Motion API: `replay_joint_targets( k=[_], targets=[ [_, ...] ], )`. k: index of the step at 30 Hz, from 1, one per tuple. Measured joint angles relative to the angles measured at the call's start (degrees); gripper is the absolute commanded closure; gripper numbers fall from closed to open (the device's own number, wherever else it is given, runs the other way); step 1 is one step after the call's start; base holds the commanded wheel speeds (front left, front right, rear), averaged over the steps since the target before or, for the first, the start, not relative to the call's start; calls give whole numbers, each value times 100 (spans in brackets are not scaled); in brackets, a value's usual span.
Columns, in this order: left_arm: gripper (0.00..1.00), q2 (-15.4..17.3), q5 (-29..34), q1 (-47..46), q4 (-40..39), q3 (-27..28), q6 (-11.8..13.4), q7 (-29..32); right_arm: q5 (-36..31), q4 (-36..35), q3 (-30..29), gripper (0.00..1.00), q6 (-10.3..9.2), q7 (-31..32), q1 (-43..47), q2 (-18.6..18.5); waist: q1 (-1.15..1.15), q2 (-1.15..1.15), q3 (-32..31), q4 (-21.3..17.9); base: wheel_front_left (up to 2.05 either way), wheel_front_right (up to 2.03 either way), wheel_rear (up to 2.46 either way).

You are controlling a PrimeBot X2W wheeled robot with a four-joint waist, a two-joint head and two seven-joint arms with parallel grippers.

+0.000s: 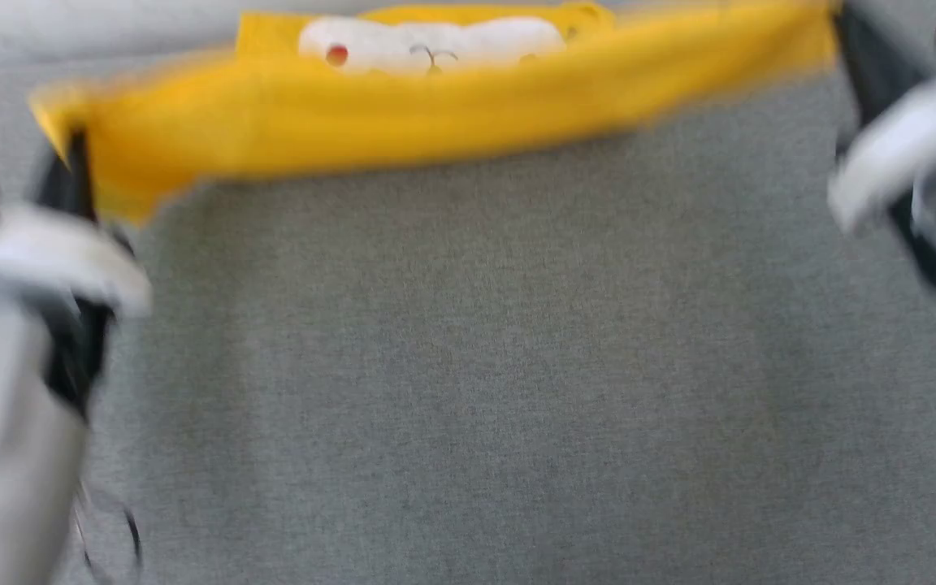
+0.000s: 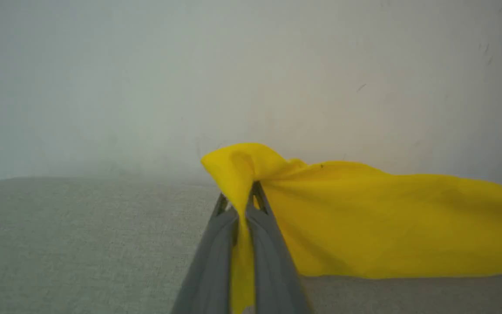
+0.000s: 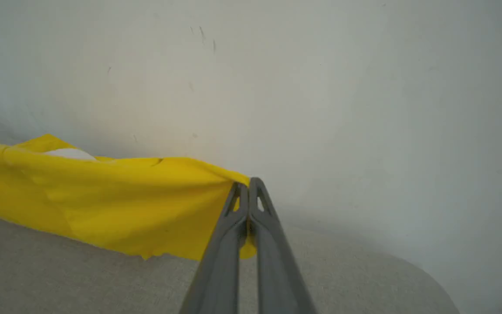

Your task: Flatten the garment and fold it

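Note:
The garment, a bright yellow T-shirt, hangs stretched in a band across the far side of the grey cloth surface, blurred in the head view. Behind its near fold peeks the white tiger print with a red dot. My left gripper is shut on the garment's left corner; in the left wrist view the gripper pinches yellow cloth between its fingers. My right gripper is shut on the right corner; the right wrist view has that gripper clamping the garment's edge.
The grey fabric-covered table spreads below the garment toward me. A pale wall rises just behind the table's far edge. The table's rounded edge curves at the right in the right wrist view.

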Motion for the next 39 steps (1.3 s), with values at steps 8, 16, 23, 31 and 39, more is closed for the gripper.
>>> replay_joint_targets(
  k=[8, 16, 23, 31, 39],
  targets=[
    [100, -149, -76, 2657, -1789, 183, 655, 33, 181, -1835, -539, 100, 0, 971, 2618, -246, -1, 0, -510, 29, 0, 0, 0],
    [100, 371, -231, 4754, -3852, 246, 1622, 1057, -97, -4292, -2026, 100, -1, 3070, 5576, 268, -1, 0, -1081, 47, 0, 0, 0],
    [100, 775, -468, 5866, -4845, 424, 2230, 1742, -90, -5446, -2695, 100, -1, 4599, 7055, 937, 0, 0, -1351, 79, 0, 0, 0],
    [100, 991, -677, 6586, -5178, 482, 2662, 2312, -187, -5806, -3226, 100, -1, 5855, 7900, 1627, 1, 0, -1303, 149, 0, 0, 0],
    [100, 714, -733, 6507, -5228, 392, 2643, 2098, 449, -5995, -3271, 0, -7, 5316, 7477, 1890, 1, 0, -1197, 340, 0, 0, 0]
  ],
)
